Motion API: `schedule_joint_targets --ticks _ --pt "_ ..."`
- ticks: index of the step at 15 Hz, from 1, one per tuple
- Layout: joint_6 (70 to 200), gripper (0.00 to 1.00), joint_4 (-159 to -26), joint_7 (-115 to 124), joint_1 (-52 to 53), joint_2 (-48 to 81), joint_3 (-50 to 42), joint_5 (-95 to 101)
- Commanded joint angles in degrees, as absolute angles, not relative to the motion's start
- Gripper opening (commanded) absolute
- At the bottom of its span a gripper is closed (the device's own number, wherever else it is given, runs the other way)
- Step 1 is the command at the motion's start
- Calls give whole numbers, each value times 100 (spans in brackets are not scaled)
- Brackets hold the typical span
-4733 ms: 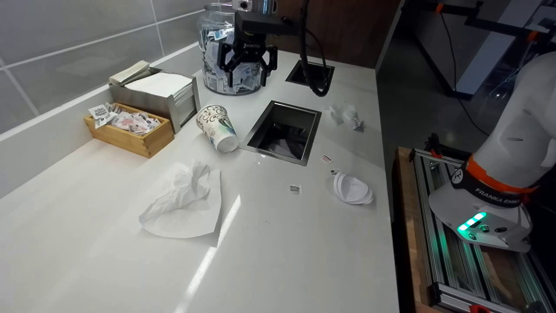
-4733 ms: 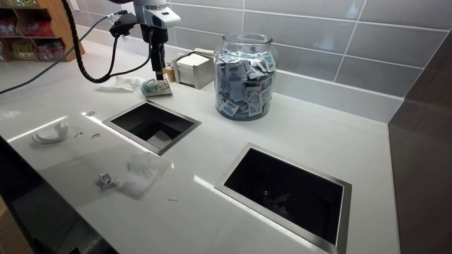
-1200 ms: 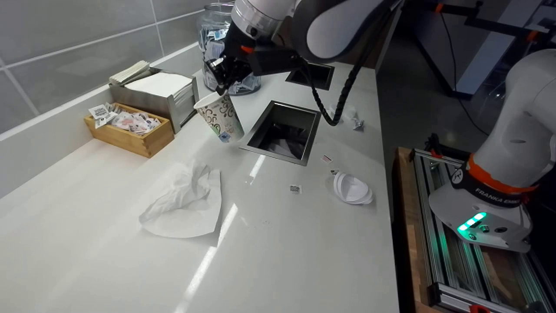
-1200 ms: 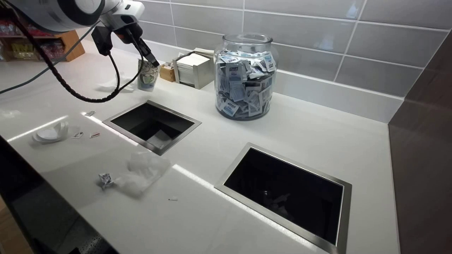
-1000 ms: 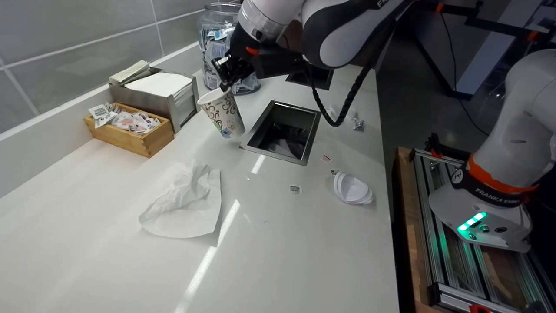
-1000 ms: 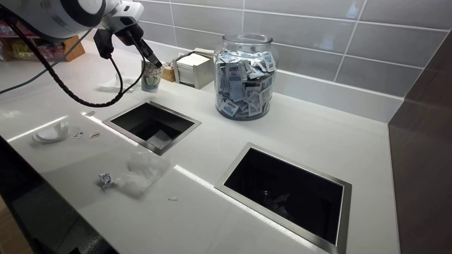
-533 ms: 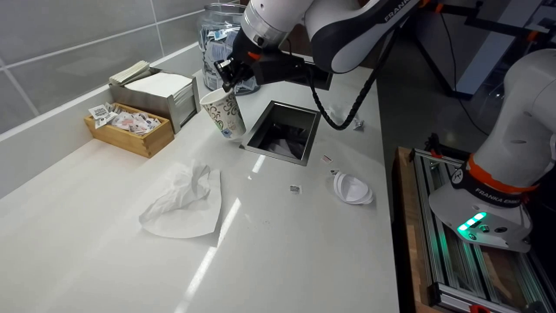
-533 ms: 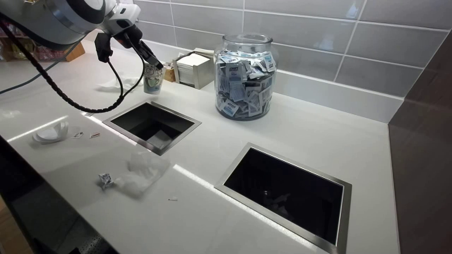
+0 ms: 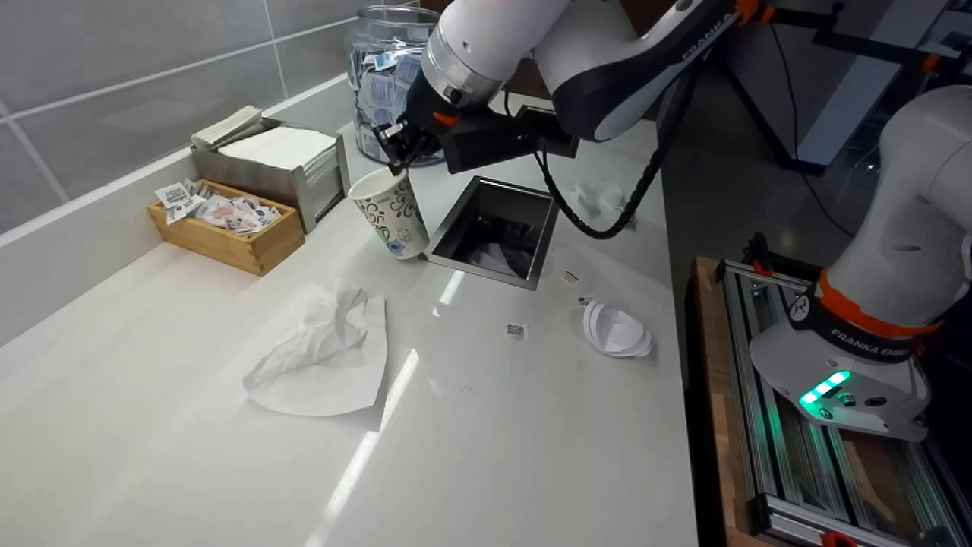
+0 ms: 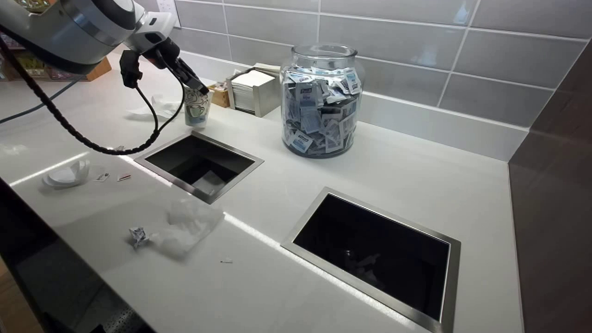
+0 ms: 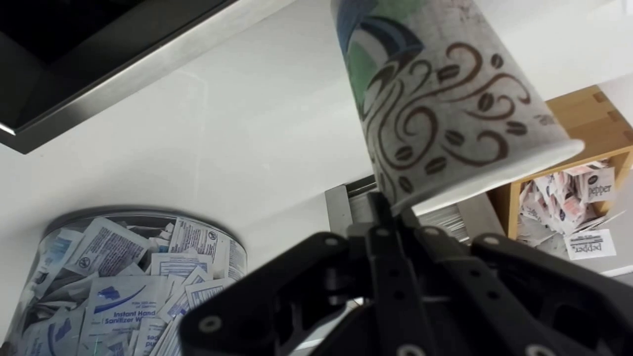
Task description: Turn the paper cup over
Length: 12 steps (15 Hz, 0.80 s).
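The paper cup (image 9: 391, 215), white with a brown and blue-green print, stands mouth up and slightly tilted beside the near bin opening. My gripper (image 9: 397, 165) comes in at a slant and is shut on its rim. In an exterior view the cup (image 10: 196, 110) shows its printed side, partly behind the gripper (image 10: 203, 90). The wrist view has the rim of the cup (image 11: 435, 94) pinched between the tips of my gripper (image 11: 394, 206). Whether the base touches the counter, I cannot tell.
A square bin opening (image 9: 497, 228) lies right beside the cup. Behind are a napkin holder (image 10: 252, 92), a wooden packet box (image 9: 235, 235) and a large glass jar (image 10: 321, 101). A crumpled tissue (image 9: 326, 357) and nested paper liners (image 9: 616, 330) lie on the counter.
Several seconds ago the cup lay on its side with the gripper open; now it is gripped by the rim, mouth up. Over the last half second, cup and gripper have come down slightly.
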State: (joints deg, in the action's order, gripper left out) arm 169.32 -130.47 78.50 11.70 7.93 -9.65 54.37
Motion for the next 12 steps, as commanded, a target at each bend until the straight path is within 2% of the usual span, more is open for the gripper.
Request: schedule_joint_targets --ticks 1,6,7,9,12 --pt "17055 1 -12989 8566 1294 903 -1091 6109" --pt "17091 1 -12862 9269 1315 987 -1041 6748" --pt "17083 29 -12847 9364 1322 993 -1032 6832" --pt "17071 37 -12890 9414 1311 946 -998 6828" --pt "16967 58 -12942 9382 1319 812 -967 6749"
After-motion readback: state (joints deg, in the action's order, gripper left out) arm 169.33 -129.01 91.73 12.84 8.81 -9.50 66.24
